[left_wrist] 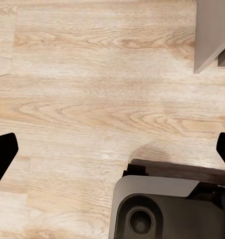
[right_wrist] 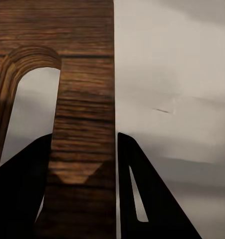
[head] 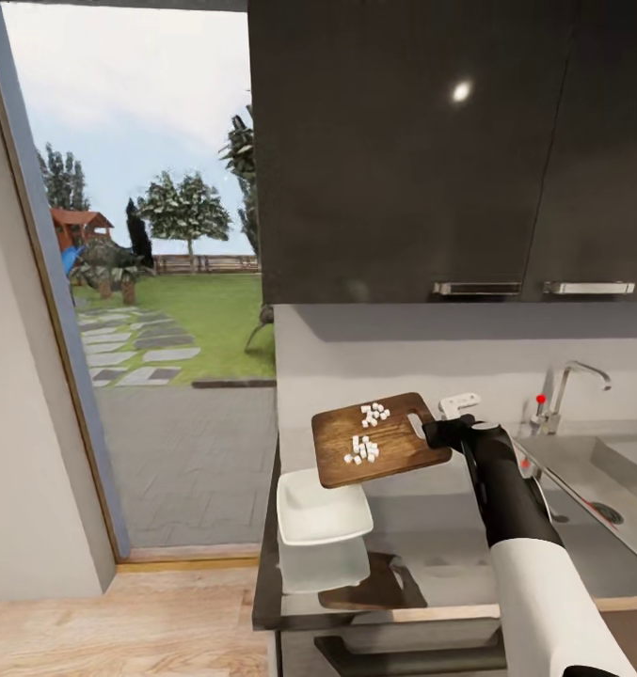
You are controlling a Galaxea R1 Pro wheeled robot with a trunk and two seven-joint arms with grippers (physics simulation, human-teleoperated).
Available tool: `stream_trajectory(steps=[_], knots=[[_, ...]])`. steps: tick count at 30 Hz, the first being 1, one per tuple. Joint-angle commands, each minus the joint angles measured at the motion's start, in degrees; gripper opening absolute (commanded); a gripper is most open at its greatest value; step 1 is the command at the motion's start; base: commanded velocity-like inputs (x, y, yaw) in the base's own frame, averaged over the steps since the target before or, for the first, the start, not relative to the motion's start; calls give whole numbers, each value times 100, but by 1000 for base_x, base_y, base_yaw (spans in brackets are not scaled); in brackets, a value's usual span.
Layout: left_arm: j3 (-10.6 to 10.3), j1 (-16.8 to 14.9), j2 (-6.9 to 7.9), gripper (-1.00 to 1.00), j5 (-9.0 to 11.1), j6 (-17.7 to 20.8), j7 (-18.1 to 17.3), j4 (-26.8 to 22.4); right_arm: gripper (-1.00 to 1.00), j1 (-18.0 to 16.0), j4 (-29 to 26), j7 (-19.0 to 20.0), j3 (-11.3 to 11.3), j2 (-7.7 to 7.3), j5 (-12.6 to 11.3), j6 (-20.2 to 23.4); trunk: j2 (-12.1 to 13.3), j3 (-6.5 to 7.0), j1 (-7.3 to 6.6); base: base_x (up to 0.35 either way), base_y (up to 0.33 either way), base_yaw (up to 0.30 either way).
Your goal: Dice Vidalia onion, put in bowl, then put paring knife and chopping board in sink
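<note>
1 right hand (head: pixel 437 433) clamped on chopping board (head: pixel 379 439) slot end | diced onion (head: pixel 367 433) atop | bowl (head: pixel 323 508) apparently below | left hand (left_wrist: pixel 112 149) apart

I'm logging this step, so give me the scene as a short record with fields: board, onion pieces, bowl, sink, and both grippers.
board: chopping board lifted off the countertop, over the bowl's far edge
onion pieces: diced onion on the board, none seen in the bowl
bowl: white bowl on the countertop, below the board
sink: sink to the right
right gripper: right gripper clamped on the board's slot end
left gripper: left gripper open, over wooden floor
</note>
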Motion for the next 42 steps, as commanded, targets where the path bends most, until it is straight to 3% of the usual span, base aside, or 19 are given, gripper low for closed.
stream_trajectory(steps=[1,17,36,42], knots=[[-49,-6,-2,100,48,-36,2,22,-100,-3,12,46,-17,7,58,5,-2,8,2,0,0,0],[-49,-8,-2,100,48,-30,2,22,-100,0,474,41,-17,-2,58,-212,-2,29,2,0,0,0],[-49,-9,-2,100,48,-30,2,22,-100,-5,555,-261,-12,12,56,-273,-2,29,2,0,0,0],[-49,-7,-2,100,48,-30,2,22,-100,-4,556,-430,-12,134,55,-267,-2,29,2,0,0,0]])
